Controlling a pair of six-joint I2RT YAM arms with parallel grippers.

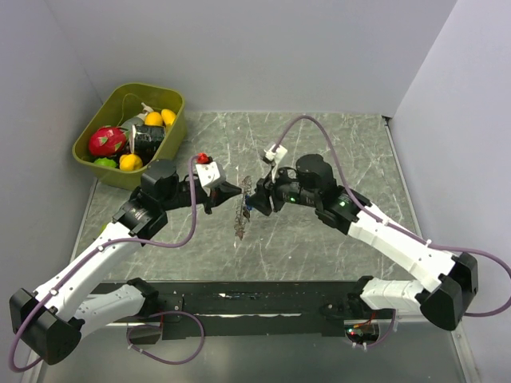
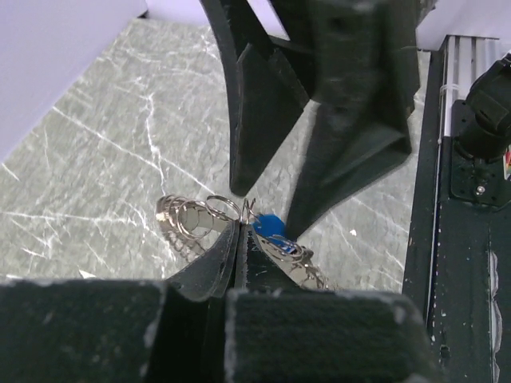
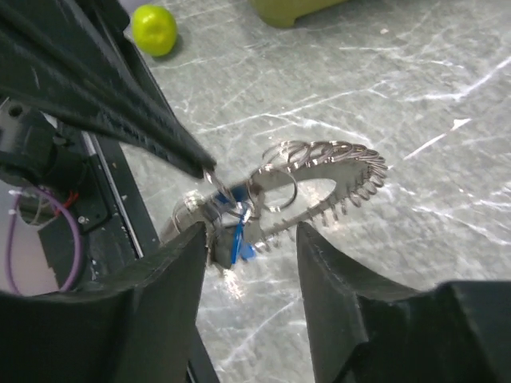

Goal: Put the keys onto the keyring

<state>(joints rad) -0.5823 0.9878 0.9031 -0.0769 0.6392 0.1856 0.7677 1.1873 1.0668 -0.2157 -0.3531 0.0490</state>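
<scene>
Left claw (image 2: pixel 239 239): pressed together, pinching the keyring (image 3: pixel 355 163) at its tip.
Right claw (image 3: pixel 249 239): spread, straddling the blue-headed key (image 3: pixel 238 246) beside that pinch.
Risk: the unheld key may slip off if not fully threaded, and the ring may twist in so thin a pinch.

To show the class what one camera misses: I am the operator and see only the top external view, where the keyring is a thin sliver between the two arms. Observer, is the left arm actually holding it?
Observer: Yes. In the left wrist view the left jaws are shut on the rim of the keyring.
Operator: And the right jaws?
Observer: The right wrist view shows them open, with the blue-headed key in the gap between them, not pinched.
Operator: Is that key on the ring yet?
Observer: It sits against the ring right beside the tips of the left jaws. Whether it is threaded, I cannot tell.
</scene>
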